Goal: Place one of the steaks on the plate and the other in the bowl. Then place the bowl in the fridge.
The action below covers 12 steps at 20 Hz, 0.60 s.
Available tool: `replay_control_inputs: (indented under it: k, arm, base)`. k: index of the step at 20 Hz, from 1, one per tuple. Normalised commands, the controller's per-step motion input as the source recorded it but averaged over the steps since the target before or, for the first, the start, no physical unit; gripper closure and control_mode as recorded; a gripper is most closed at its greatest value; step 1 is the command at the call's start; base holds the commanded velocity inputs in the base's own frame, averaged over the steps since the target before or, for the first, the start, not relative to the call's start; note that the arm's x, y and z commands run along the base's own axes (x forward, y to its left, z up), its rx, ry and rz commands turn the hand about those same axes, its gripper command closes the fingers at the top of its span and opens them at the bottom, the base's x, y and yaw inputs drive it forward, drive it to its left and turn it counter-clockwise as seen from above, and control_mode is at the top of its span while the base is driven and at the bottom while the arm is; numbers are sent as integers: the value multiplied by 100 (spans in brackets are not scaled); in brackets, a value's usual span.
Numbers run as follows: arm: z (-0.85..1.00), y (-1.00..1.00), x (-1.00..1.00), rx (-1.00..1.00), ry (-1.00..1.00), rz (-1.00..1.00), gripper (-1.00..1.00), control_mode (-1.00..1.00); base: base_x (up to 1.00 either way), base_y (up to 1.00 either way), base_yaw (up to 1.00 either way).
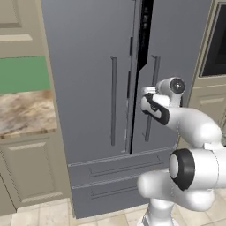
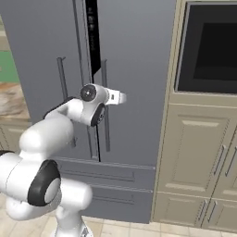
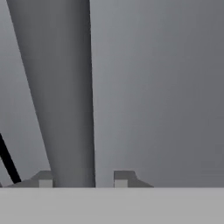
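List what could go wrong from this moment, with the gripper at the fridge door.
1. The gripper has its fingertips either side of the right door's long vertical grey bar handle but not visibly clamped, so a pull might slip off.
2. The tall grey French-door fridge shows just a narrow dark gap, so the door may swing toward the white arm.

The fridge (image 1: 92, 79) stands as a flat wall ahead, its right door ajar by a narrow dark slit (image 1: 145, 35) too slim for a hand, and the right door's bar handle (image 3: 65, 96) rises between the fingertips (image 3: 124, 178).
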Motion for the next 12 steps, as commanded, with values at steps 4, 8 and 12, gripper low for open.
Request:
replay_control_inputs:
  k: [4, 8, 12]
  arm:
    - [-67, -100, -95, 5, -43, -1, 100, -100]
    - [-58, -100, -64, 13, -22, 0, 100, -100]
    - [-45, -100, -34, 13, -12, 0, 100, -100]
  base:
    - [0, 0, 0]
    - [0, 0, 0]
    - [0, 0, 0]
